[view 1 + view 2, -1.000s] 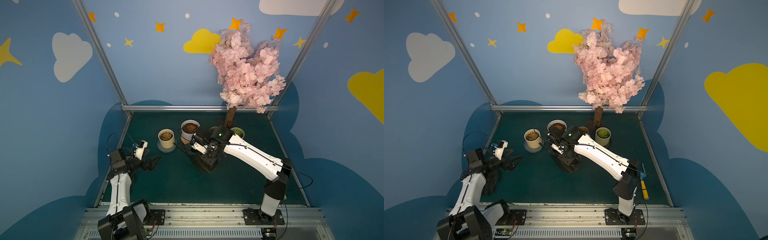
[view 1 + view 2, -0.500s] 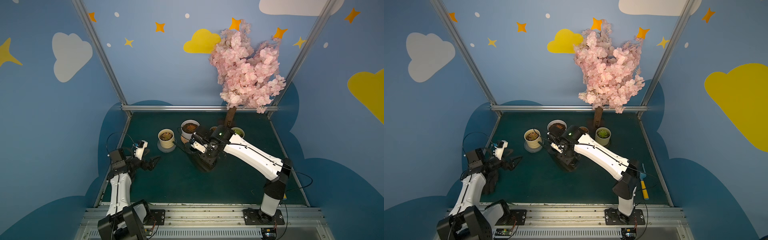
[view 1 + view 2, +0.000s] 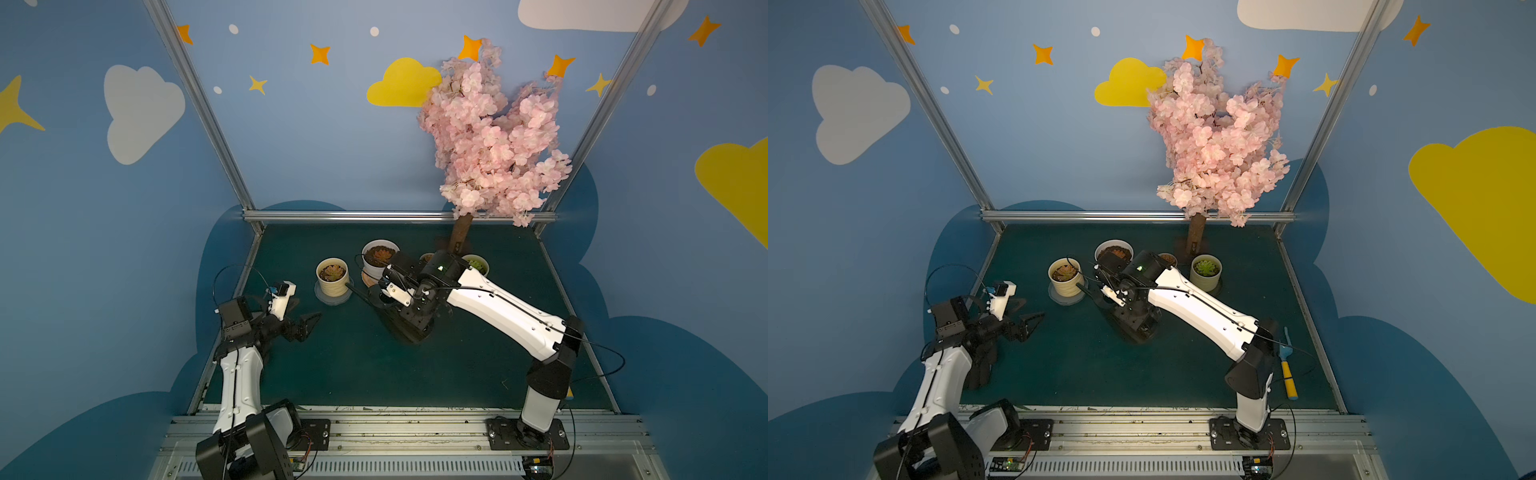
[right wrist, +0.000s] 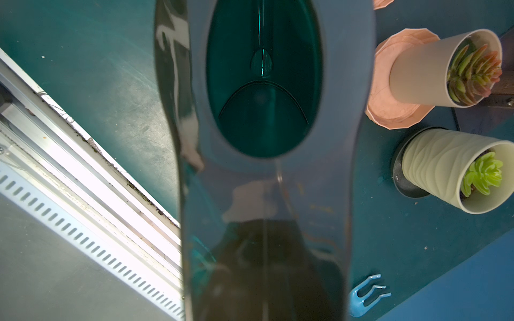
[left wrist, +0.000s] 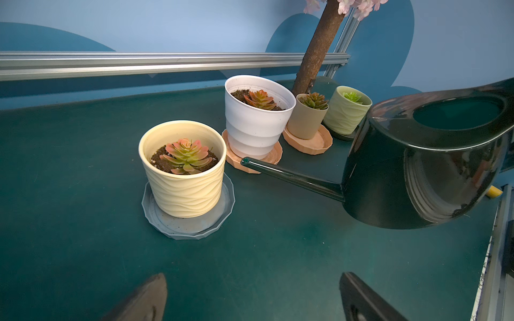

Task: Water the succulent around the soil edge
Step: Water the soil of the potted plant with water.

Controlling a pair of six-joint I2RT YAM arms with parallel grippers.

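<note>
Near the front-left corner of the table (image 3: pixel 353 374), the left gripper (image 3: pixel 302 312) is hovering with its jaws spread wide and nothing between them. It is taking no part in the pour.

Toward the table's centre, the right gripper (image 3: pixel 409 309) is clamping the handle of the dark watering can (image 5: pixel 417 166), with its jaws fully closed on it. The can is sitting low and nearly level; whether it is touching the table cannot be told. Its spout tip (image 5: pixel 246 161) is pointing toward the cream pot (image 5: pixel 183 183) but is lying below that pot's rim, just beside the peach saucer (image 5: pixel 268 158) under the white pot (image 5: pixel 256 122).

The succulent (image 5: pixel 186 157), judged to be the target, is standing in the cream pot on a grey saucer (image 5: pixel 189 228), left of centre and toward the far edge.

Hazards:
- Advancing at this height is likely to drive the spout into the pot wall, shoving the pot off its saucer.
- Tilting too steeply, or aiming too far inward, is likely to wet the rosette instead of the soil edge.
- Swinging wide is risking contact with the white pot.
</note>
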